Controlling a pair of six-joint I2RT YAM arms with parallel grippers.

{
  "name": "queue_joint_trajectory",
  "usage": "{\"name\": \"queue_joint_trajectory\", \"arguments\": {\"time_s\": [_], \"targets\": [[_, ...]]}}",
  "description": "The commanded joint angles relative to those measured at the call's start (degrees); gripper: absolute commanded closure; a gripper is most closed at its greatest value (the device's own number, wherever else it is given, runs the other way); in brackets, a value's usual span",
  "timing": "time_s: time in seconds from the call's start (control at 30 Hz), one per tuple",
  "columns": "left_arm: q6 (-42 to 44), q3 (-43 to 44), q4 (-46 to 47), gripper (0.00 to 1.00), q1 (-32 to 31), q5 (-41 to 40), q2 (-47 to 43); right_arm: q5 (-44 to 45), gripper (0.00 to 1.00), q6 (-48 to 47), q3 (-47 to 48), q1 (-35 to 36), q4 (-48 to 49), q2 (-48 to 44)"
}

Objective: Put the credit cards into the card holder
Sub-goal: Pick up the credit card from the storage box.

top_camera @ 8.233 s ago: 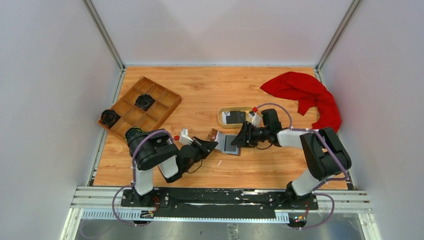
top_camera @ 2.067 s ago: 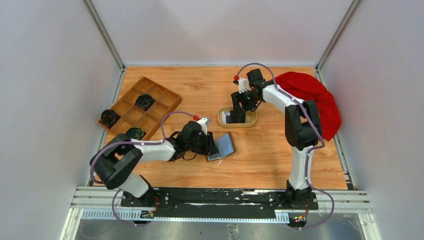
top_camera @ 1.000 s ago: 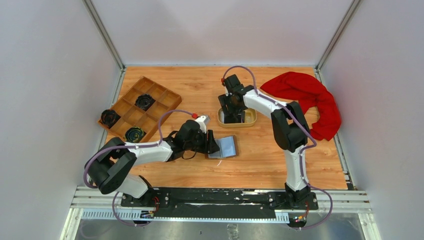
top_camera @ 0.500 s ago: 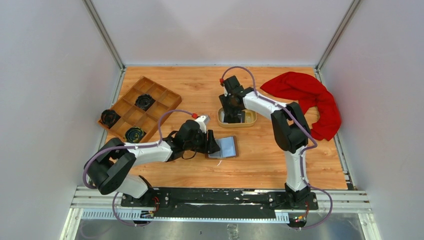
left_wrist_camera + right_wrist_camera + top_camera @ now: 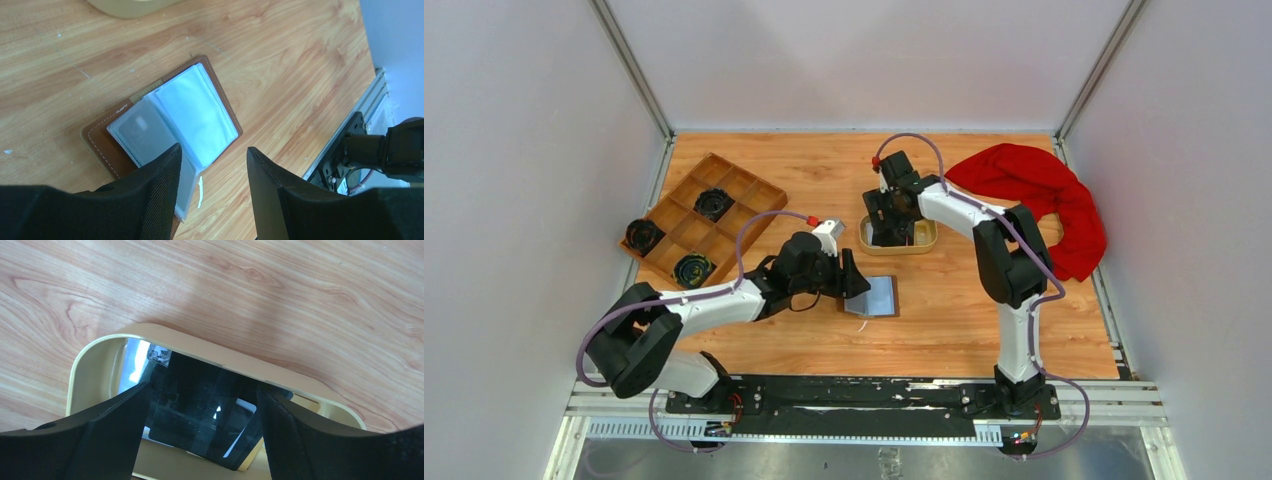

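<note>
Black card (image 5: 200,407) lies in the dish (image 5: 225,360) near the tabletop's middle, right claw (image 5: 202,392) spread astride it. Left claw (image 5: 214,152) is spread over the open card holder (image 5: 200,110). Loading looks unfinished.

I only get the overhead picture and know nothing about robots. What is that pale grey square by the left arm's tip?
Observer: The left wrist camera shows it is the card holder, lying open, a brown cover with clear plastic sleeves fanned out.
Operator: Is that arm gripping it?
Observer: The left end effector has its fingers apart over the holder's near edge, with nothing pinched between them.
Operator: And what is the other arm reaching for?
Observer: The right wrist camera shows a black card in the tan dish, lying between the spread fingers of the right end effector.
</note>
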Motion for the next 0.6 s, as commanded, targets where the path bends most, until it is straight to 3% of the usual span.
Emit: {"name": "queue_joint_trajectory", "arguments": {"time_s": [0.0,0.23,0.5,0.57], "targets": [[0.09,1.71,-0.32,0.45,-0.33,-0.82,-1.13,-2.16,0.19,3.71,0.64,-0.41,-1.4,1.92],[0.01,1.77,-0.32,0.44,-0.33,-1.03,-1.08,3.99,0.22,4.29,-0.41,-0.4,-1.03,5.15],[-0.03,1.9,-0.32,0.44,-0.33,-0.81,-1.13,5.48,0.31,6.96,-2.0,-0.31,-0.06,5.64],[-0.09,1.75,-0.28,0.44,-0.33,-0.81,-1.28,3.3,0.39,7.55,-2.91,-0.27,1.43,4.17]]}}
